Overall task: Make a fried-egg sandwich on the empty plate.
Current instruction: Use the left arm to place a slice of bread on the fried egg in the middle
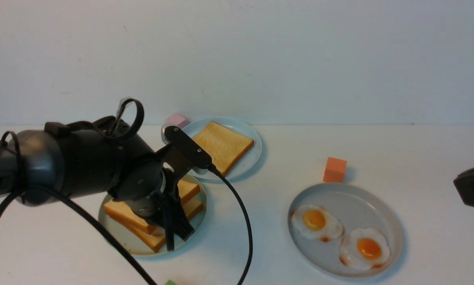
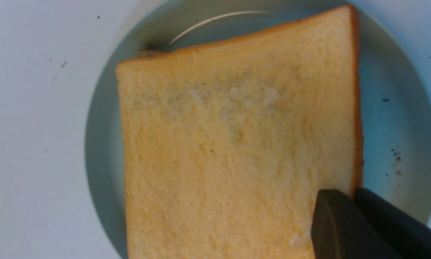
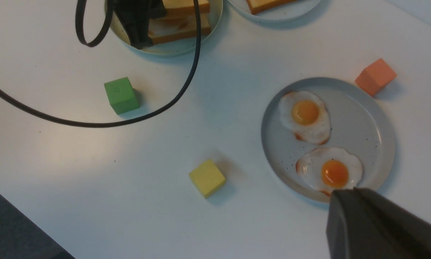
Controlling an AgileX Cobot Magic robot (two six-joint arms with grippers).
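a fried-egg sandwich (image 1: 120,211), two square golden-brown toast slices with a white egg showing between them, sat on the round pale mint-green plate (image 1: 120,237) toward the near left of the white table (image 1: 419,150). the robot's left pincer (image 1: 178,237) pointed down at the sandwich's near side, its black fingers (image 2: 337,223) drawn together at the crust of the top slice; whether they nipped that crust could not be told. the right pincer (image 1: 472,186) hung toward the table's right edge, closed and holding nothing.

nearer the far edge, a smaller bluish-grey plate (image 1: 248,158) carried a single toast slice (image 1: 223,146), with a pink block (image 1: 176,120) just beside it. to the right, two fried eggs (image 1: 316,221) lay side by side on a wide grey-blue plate (image 1: 363,206), an orange cube (image 1: 335,169) just beyond its far rim. a green cube (image 3: 121,95) and a yellow cube (image 3: 207,178) stood apart toward the near edge.
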